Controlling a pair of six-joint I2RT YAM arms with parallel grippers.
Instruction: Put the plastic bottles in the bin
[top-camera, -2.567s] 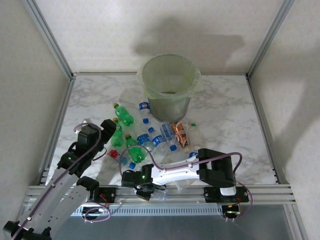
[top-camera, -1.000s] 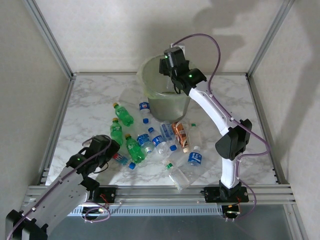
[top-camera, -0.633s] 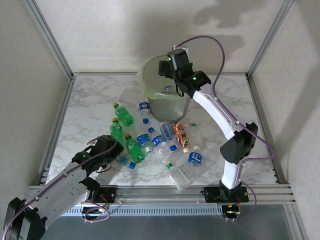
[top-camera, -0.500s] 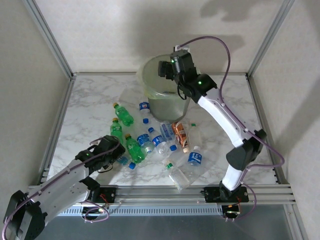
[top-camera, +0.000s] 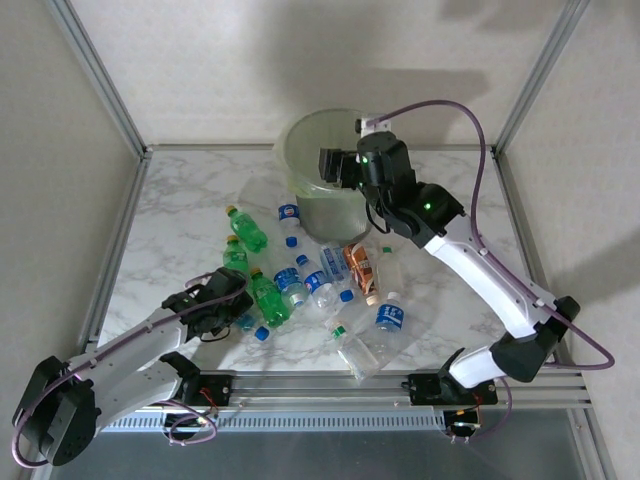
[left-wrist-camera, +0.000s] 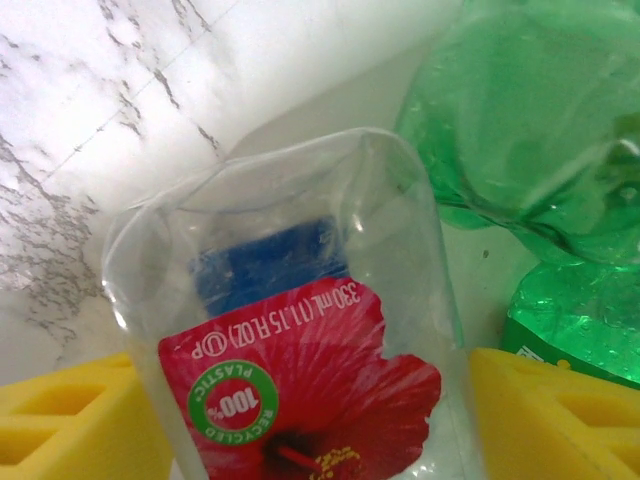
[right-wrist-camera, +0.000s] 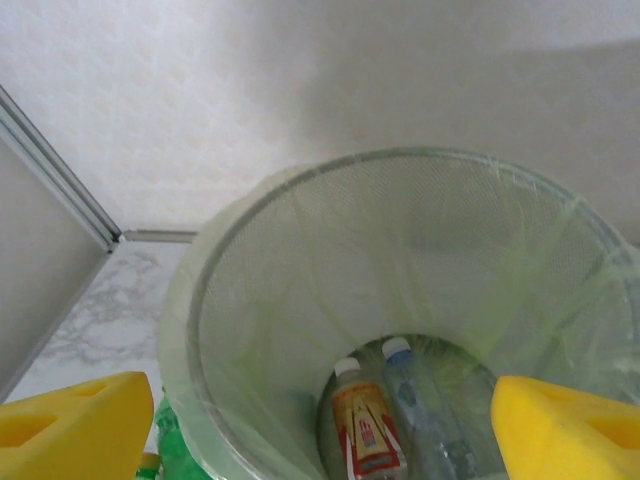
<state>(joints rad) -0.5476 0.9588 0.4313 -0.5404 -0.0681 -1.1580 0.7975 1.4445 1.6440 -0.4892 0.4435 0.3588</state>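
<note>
Several plastic bottles lie scattered in front of the bin (top-camera: 300, 150), among them a green bottle (top-camera: 268, 297), a blue-labelled one (top-camera: 388, 315) and an orange-labelled one (top-camera: 358, 265). My left gripper (top-camera: 228, 308) is low on the table. Its yellow fingers (left-wrist-camera: 560, 410) stand open on either side of a clear bottle with a red flower label (left-wrist-camera: 300, 380). A green bottle (left-wrist-camera: 540, 130) lies just beyond it. My right gripper (top-camera: 335, 165) hangs open and empty over the bin (right-wrist-camera: 230, 300). Inside lie a red-labelled bottle (right-wrist-camera: 365, 430) and a clear bottle (right-wrist-camera: 425, 415).
The table is white marble (top-camera: 180, 200), fenced by aluminium rails (top-camera: 120, 250) and pale walls. The bin stands at the back centre. Bare table lies to the far left and right of the bottle heap. A crushed clear bottle (top-camera: 355, 350) sits near the front rail.
The right arm swung up from the front edge to the bin, then drew its wrist back toward the near rim. The left gripper slid forward and lower onto the red-labelled bottle.
</note>
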